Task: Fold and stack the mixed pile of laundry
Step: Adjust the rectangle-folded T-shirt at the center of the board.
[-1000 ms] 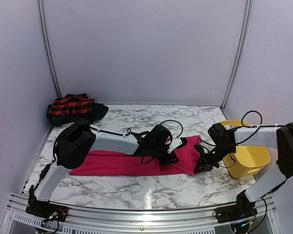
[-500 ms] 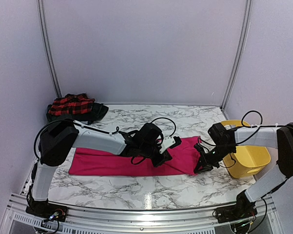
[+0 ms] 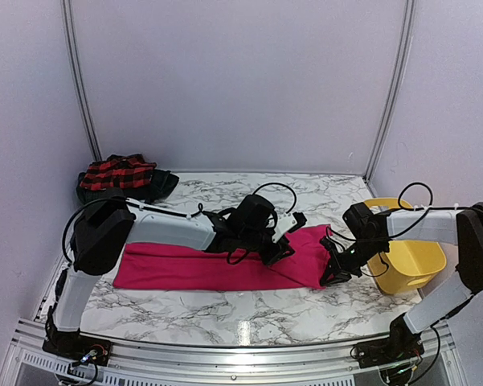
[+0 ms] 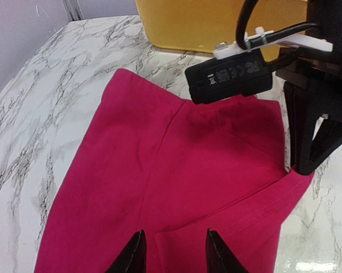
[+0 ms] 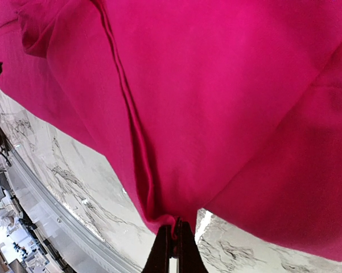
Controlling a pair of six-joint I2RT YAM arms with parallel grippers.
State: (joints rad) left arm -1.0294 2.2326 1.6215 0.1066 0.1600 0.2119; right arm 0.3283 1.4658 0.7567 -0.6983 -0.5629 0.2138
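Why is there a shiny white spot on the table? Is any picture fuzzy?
Top external view: lamp glare on the marble table near its front edge. Left wrist view: similar glare at bottom right. Right wrist view: pink garment close up, a little soft; the table edge looks bent.

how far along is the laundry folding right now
Early. The magenta-pink garment lies as a long strip, seemingly folded lengthwise. In hand: the right end effector pinches its right end; the left end effector hovers open above it. Left: finishing that fold, plus the red-and-black checked garment and dark plaid garment bunched far left.
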